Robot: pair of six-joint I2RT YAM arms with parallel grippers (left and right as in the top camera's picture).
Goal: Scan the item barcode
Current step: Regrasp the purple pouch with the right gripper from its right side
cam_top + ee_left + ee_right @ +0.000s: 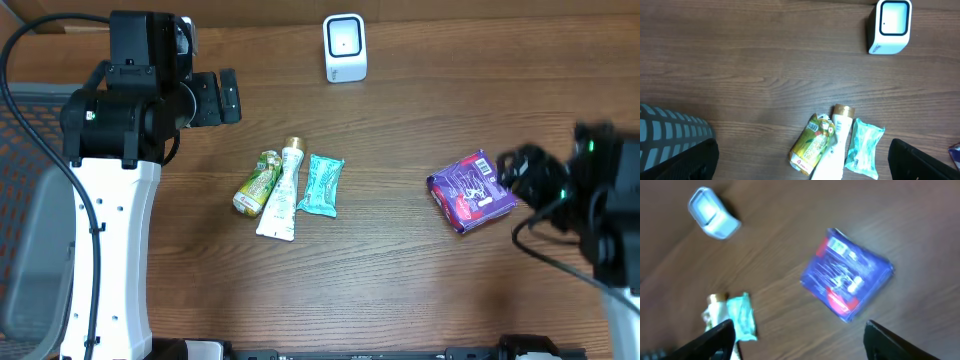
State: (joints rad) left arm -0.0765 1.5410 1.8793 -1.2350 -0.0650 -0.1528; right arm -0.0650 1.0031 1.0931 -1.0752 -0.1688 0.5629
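- Right fingers (715, 342) open, purple packet (847, 272) loose, angled, near right edge of the counter (400, 290): a grasp may land skewed (barcode face unclear).
- Left fingers (920, 165) open, empty.

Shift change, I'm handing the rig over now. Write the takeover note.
Left gripper: open, empty, at the far left.
Right gripper: open, at the purple packet, not gripping it; the packet lies flat on the right.
White barcode scanner: far edge, centre.
Green pouch, white tube, teal packet: side by side in the middle.
Done: nothing visibly scanned.
Left: grasp an item and show its barcode to the scanner.
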